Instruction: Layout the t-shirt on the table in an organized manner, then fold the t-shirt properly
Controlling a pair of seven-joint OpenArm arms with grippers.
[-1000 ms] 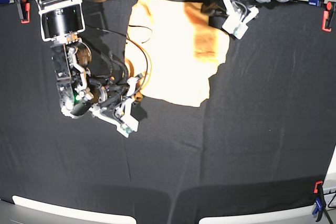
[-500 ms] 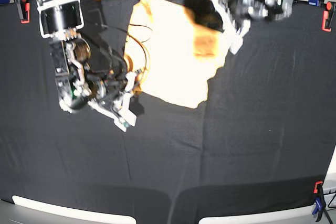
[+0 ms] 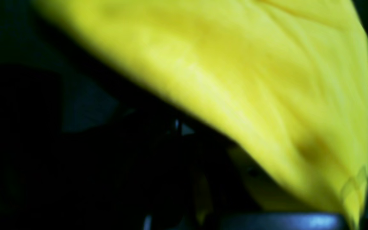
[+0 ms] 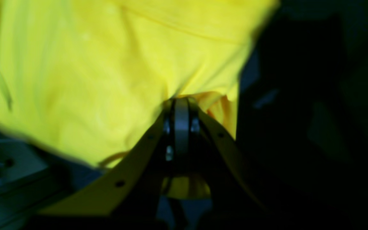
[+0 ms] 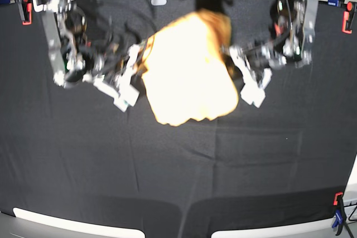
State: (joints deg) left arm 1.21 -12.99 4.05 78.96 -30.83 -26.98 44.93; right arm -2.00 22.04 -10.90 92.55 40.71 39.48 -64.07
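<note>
From my station I see the t-shirt (image 5: 189, 76) bunched and held up between both arms over the far middle of the worktop (image 5: 178, 171); its lower edge hangs in front of the black cloth, and I cannot tell whether it touches. The base view is motion-blurred.

Right tool (image 4: 180, 105): jaws together, clamped on a fold of the yellow cloth, as the right wrist view shows directly, with fabric bunched at the tip and spreading up and to the left. In the base view this tool (image 5: 136, 65) sits at the shirt's left edge.

Left tool (image 5: 237, 62): at the shirt's right edge in the base view. The left wrist view is filled with blurred yellow fabric (image 3: 251, 80) draped across the lens, and the jaws themselves are hidden. I take them as together, and the cloth hanging at this arm suggests a grip on the shirt.

A red-and-black clamp (image 5: 25, 9) marks the far left edge of the worktop.
</note>
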